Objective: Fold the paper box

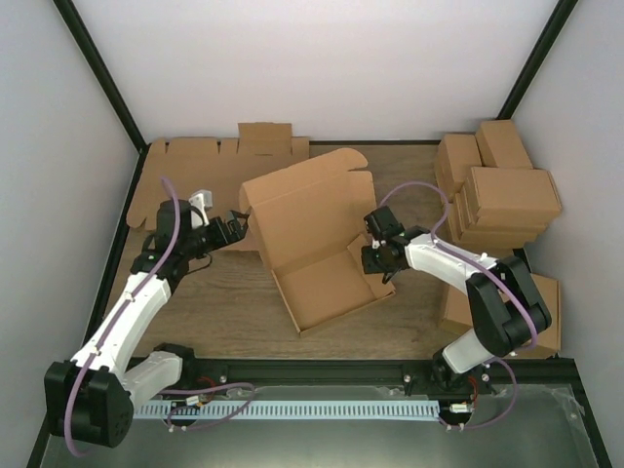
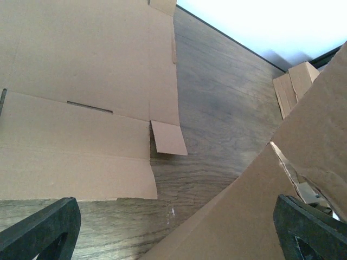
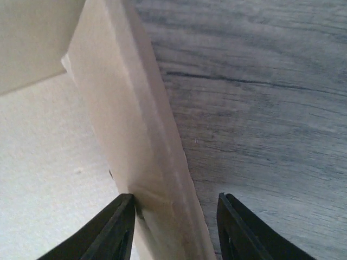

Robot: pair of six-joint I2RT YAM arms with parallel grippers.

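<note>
Paper box (image 1: pixel 312 244), midway between counter (image 1: pixel 224 312) side edges: right jaws part-open astride its right wall, left jaws wide, empty; advise pinching wall squarely before folding.

The plain brown corrugated cardboard mailer box (image 1: pixel 312 244) sat at the middle of the dark wooden table (image 1: pixel 224 302), its lid panel raised at the 12 o'clock end and its tray toward 5 o'clock. The bundle of flat notched brown cardboard sheets (image 1: pixel 219 156) lay at 11 o'clock from it, along the table's far edge. The group of closed brown rectangular cartons (image 1: pixel 497 190) was stacked at 2 o'clock, with one more lone carton (image 1: pixel 548 312) at 4 o'clock. The black left gripper (image 1: pixel 237 224) stood at 9 o'clock of the box, just beside the raised panel; the black right gripper (image 1: pixel 385 271) stood at 3 o'clock, its fingers either side of the tray's side wall
</note>
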